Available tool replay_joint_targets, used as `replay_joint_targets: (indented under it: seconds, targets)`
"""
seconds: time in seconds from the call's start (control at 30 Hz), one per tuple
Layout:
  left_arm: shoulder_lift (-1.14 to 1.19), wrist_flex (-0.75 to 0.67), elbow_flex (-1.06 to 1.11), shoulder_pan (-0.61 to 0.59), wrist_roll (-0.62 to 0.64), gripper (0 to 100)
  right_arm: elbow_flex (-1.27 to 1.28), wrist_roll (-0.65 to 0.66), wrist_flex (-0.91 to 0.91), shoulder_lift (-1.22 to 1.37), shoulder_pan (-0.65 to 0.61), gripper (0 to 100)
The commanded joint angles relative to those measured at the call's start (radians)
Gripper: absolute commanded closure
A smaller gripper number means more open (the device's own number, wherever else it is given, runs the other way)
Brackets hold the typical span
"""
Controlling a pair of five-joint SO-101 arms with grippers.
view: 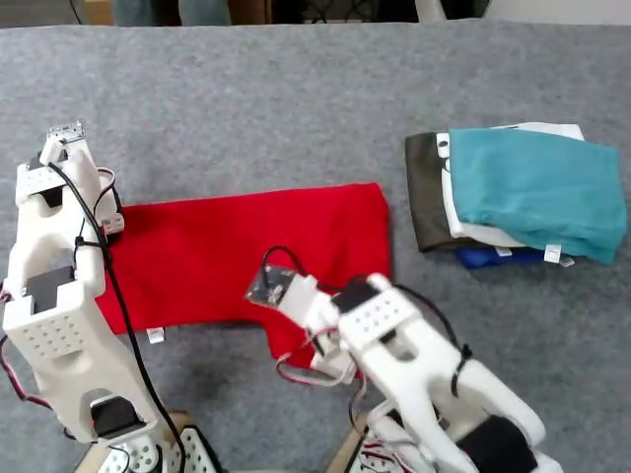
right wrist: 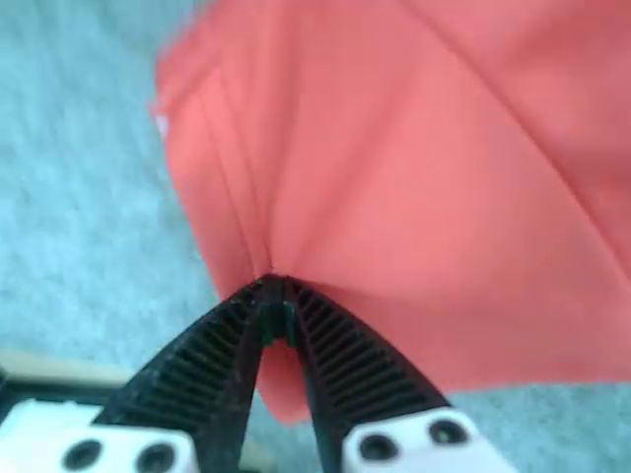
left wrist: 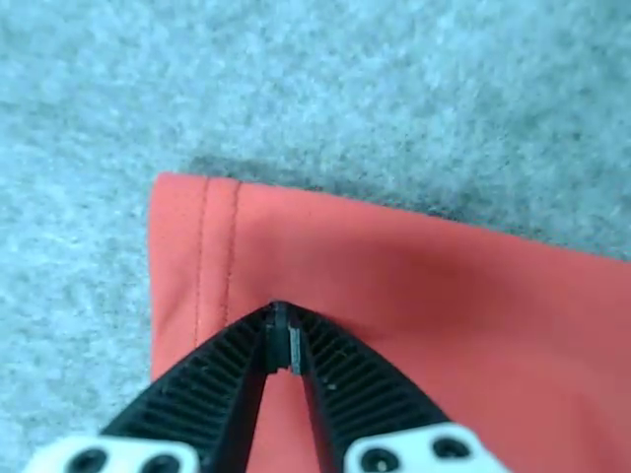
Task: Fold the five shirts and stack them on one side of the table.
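- Lying spread out flat near the middle of the grey felt tabletop (view: 246, 108) is a red shirt (view: 246, 251), its long side running left to right in the high view.
- At the shirt's left edge stands the left arm (view: 54, 296), white with black cables.
- Seen from the left wrist, the left claw (left wrist: 281, 330) is clenched, with its black ribbed tips pressed together. They sit on the red cloth just inside a stitched hem near a corner. The cloth lies smooth there, so I cannot tell whether any of it is caught between the tips.
- At the shirt's near edge, toward its right half, is the right arm (view: 424, 365).
- Seen from the right wrist, the right claw (right wrist: 274, 301) is clenched on the red shirt. Creases in the cloth run together into its tips, and the edge of the shirt is gathered there.
- Well apart from the red shirt, on the right side of the tabletop, sits a stack of four folded shirts.
- A teal shirt (view: 537, 187) lies on top of the stack, with a white shirt (view: 473, 232) beneath it.
- A dark brown shirt (view: 424, 192) pokes out on the stack's left side, and a blue shirt (view: 488, 258) peeks out along its near edge.
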Motion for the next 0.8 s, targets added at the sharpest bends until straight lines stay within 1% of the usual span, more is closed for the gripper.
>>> replay_joint_targets:
  seconds: [0.0,0.13,0.2,0.27,0.37,0.47,0.5,0.63,0.77]
  targets:
    - [-0.061,0.114,-0.087,0.004,-0.034,97,-0.214,0.041,0.132,-0.008,0.121,98.5]
    - [-0.150,0.279,-0.174,0.013,-0.167,97,-0.515,0.052,0.196,-0.001,0.235,98.5]
    - [-0.178,0.344,-0.200,0.007,-0.229,97,-0.642,0.044,0.193,0.002,0.262,98.5]
    - [-0.184,0.382,-0.203,0.001,-0.264,97,-0.737,0.032,0.193,0.030,0.267,98.5]
    - [-0.180,0.399,-0.194,-0.018,-0.262,97,-0.817,-0.003,0.158,0.134,0.265,98.5]
    - [-0.140,0.391,-0.140,-0.013,-0.259,97,-0.837,-0.041,0.002,0.309,0.275,98.5]
    - [-0.121,0.382,-0.124,-0.010,-0.245,97,-0.846,-0.058,-0.046,0.375,0.282,98.5]
    - [-0.008,0.238,-0.077,-0.030,-0.143,97,-0.947,-0.143,-0.160,0.641,0.322,98.5]
    - [0.057,0.221,-0.099,-0.074,-0.063,97,-1.084,-0.187,-0.176,0.846,0.396,98.5]
